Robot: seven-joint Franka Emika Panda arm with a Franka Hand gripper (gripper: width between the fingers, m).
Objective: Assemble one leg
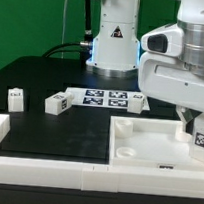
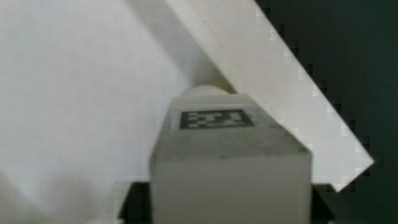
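Above the panel [image 1: 146,144], end effector [image 1: 195,128] snug around leg [image 1: 201,140].

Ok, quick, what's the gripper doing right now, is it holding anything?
Gripper: closed on a white leg, just above the flat white panel.

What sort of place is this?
Probably a robotics research lab: a robot arm works at a black table before a green backdrop, with a marker board and tagged white furniture legs laid out.
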